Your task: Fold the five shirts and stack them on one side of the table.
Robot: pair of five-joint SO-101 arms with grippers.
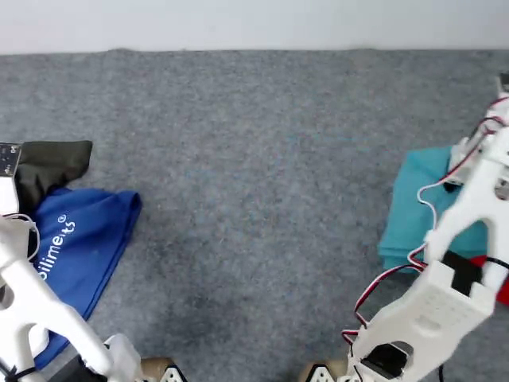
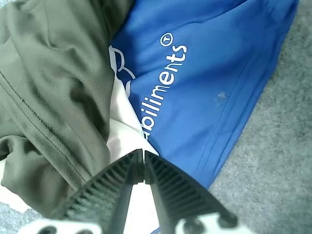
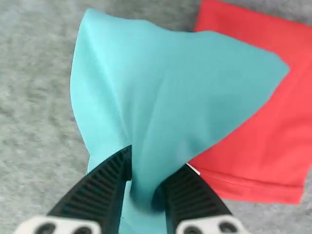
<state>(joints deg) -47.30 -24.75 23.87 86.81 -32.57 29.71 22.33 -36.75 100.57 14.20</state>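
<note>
Right tool (image 3: 153,161): closed on a pinch of the teal shirt (image 3: 161,87), and the cloth rises in a tented peak to the jaws. The teal shirt lies partly over the red shirt (image 3: 263,131), which is flat with a straight hemmed edge, probably already folded. Both sit at the right side of the grey counter (image 1: 254,159).

Left tool (image 2: 141,155): jaws closed tip to tip, with nothing seen between them. It hangs over a loose heap at the left side of the counter. The blue shirt (image 2: 209,73) is spread out. The olive shirt (image 2: 53,83) is bunched beside it and partly over it. A strip of pale cloth (image 2: 124,136) shows between the two, perhaps another shirt.

Handling (judgement):
- All are thin knits: light, limp, no stiffness. They will drape from any pinch and sag rather than hold a crease.
- Teal on red may slide, so dragging the teal could pull the red out of square.
- The olive mesh looks grippier, and the counter nap should hold the cloth.
- Best holds are hems, seams or corners, where the fabric is doubled. A mid-panel pinch only tents the cloth.
- On the heap, take a single layer, or two shirts will lift together.
</note>
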